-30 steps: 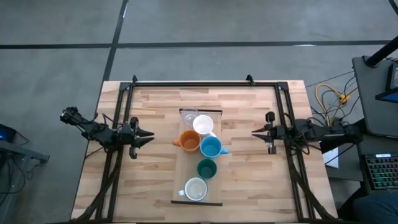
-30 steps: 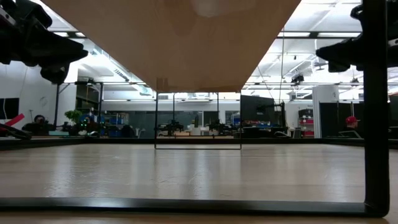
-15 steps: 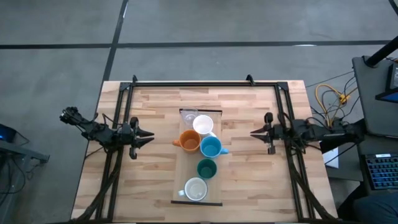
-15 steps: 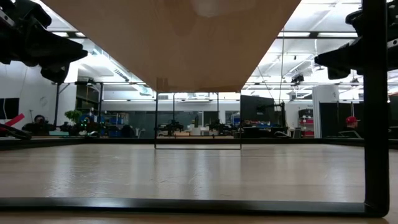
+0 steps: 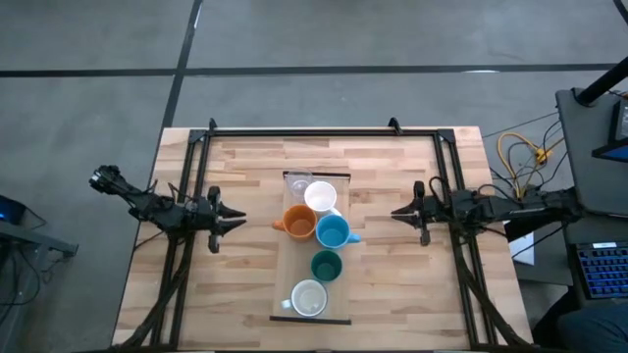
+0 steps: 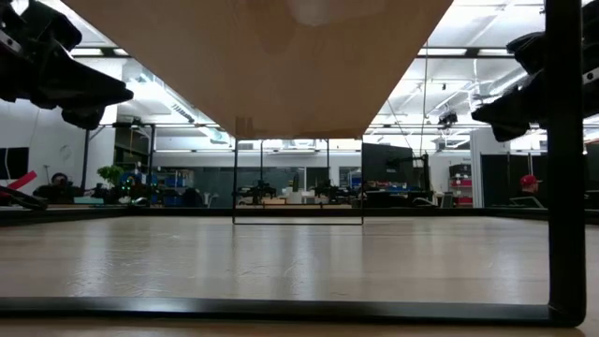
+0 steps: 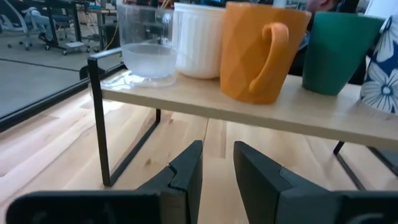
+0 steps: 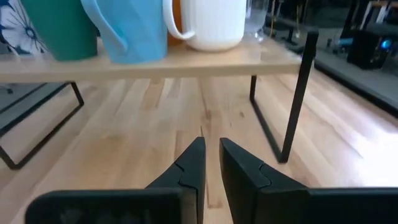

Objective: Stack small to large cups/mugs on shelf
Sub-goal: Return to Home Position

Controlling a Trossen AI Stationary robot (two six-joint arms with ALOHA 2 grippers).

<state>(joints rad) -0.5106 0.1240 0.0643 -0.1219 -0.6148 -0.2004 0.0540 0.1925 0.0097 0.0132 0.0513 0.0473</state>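
Your six cups stand in a row along the shelf [image 5: 292,267] at the middle of the tabletop [image 5: 392,284]: clear glass [image 5: 297,184], white mug [image 5: 320,197], orange mug [image 5: 298,222], light blue mug [image 5: 333,232], green cup [image 5: 326,266] and, at the other end, a pale mug [image 5: 308,298] printed with blue flowers. Your left claw [image 5: 238,218] and right claw [image 5: 396,213] hang empty on either side, well apart from the shelf and pointing at it, fingers drawn almost together with a thin gap. A black frame [image 5: 294,129] rims the tabletop, and cables [image 5: 520,152] and a keyboard [image 5: 601,270] lie beyond its right edge.
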